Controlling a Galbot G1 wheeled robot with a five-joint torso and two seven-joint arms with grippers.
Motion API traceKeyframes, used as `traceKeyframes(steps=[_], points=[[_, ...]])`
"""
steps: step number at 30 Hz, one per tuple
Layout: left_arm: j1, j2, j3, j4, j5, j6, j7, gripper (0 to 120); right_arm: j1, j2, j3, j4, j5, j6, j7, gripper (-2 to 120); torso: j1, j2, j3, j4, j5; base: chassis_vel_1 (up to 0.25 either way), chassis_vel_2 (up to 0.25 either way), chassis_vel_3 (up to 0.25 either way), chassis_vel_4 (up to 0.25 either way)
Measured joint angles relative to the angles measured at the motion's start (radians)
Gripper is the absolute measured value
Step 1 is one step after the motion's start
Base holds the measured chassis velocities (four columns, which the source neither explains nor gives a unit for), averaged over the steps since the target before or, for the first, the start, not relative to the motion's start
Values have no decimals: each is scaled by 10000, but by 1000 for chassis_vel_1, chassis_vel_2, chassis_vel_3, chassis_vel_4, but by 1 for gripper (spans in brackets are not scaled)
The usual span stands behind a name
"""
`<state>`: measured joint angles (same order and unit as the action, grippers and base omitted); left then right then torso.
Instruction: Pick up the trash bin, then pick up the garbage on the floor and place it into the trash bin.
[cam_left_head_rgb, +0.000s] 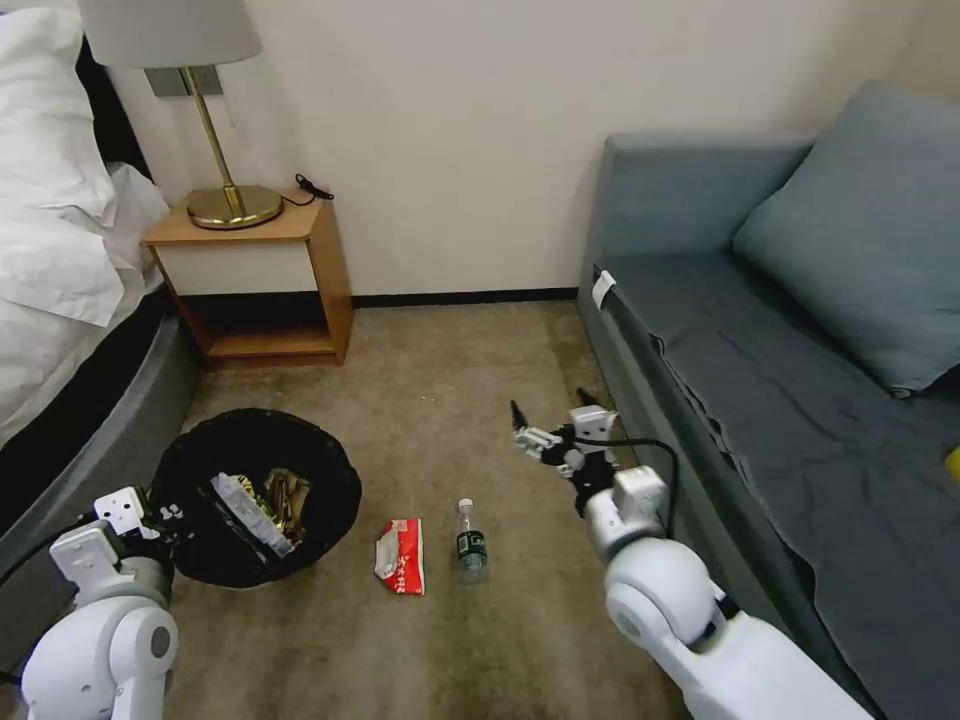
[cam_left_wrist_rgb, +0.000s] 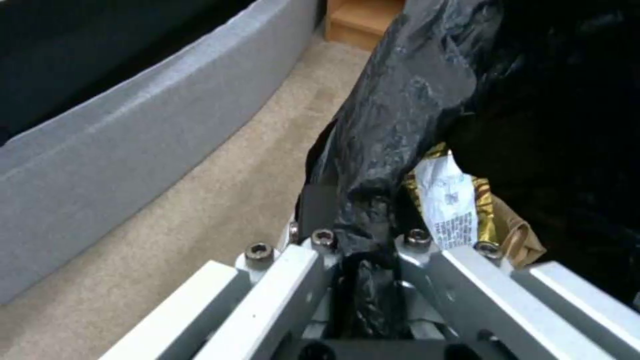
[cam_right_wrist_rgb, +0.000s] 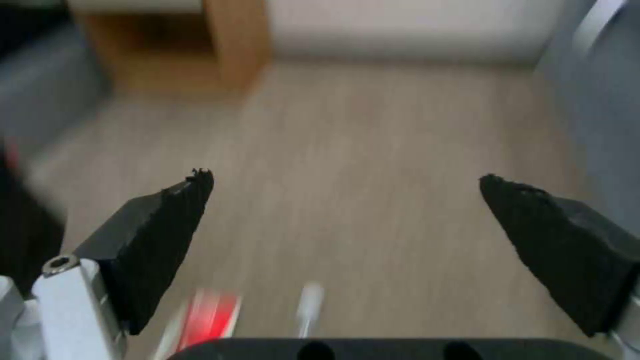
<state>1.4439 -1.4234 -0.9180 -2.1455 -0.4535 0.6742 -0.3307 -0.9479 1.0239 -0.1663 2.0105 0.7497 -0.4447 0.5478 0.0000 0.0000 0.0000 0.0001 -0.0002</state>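
Note:
The trash bin (cam_left_head_rgb: 255, 495), lined with a crinkly black bag, is low on the left by the bed. My left gripper (cam_left_head_rgb: 168, 522) is shut on its near rim; the left wrist view has the gripper (cam_left_wrist_rgb: 360, 220) clamped on the black bag fold (cam_left_wrist_rgb: 400, 115). A gold snack wrapper (cam_left_head_rgb: 275, 500) (cam_left_wrist_rgb: 460, 197) and a tan paper piece (cam_left_wrist_rgb: 523, 242) lie inside. On the carpet lie a red-white wrapper (cam_left_head_rgb: 402, 556) (cam_right_wrist_rgb: 207, 320) and a small clear bottle (cam_left_head_rgb: 470, 542) (cam_right_wrist_rgb: 308, 305). My right gripper (cam_left_head_rgb: 550, 408) (cam_right_wrist_rgb: 347, 182) hangs open above the floor, beyond the bottle.
A wooden nightstand (cam_left_head_rgb: 265, 270) with a brass lamp (cam_left_head_rgb: 225, 190) stands against the back wall. The bed (cam_left_head_rgb: 60, 300) borders the left side, its grey base (cam_left_wrist_rgb: 133, 140) close to the bin. A grey sofa (cam_left_head_rgb: 760, 380) borders the right. Carpet (cam_left_head_rgb: 450, 380) lies between them.

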Motion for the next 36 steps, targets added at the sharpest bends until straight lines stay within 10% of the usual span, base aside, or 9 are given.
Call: traceKeyframes(steps=[5, 12, 36], points=[[-33, 5, -19, 1, 9, -13, 4, 3, 1696, 203, -1710, -1412, 2674, -1538, 1046, 100, 0, 0, 1, -1, 0, 0, 0, 0, 0], [-66, -11, -95, -70, 7, -13, -5, 3, 3101, 1368, -3134, -3570, 3319, -1678, 1113, 100, 0, 0, 1, 1, 1, 0, 0, 0, 0], [422, -247, -685, -706, 24, -72, -24, 3, 3656, 3423, -4541, -9503, 658, -205, -1080, 100, 1, 0, 0, -1, 2, 0, 0, 0, 0]])
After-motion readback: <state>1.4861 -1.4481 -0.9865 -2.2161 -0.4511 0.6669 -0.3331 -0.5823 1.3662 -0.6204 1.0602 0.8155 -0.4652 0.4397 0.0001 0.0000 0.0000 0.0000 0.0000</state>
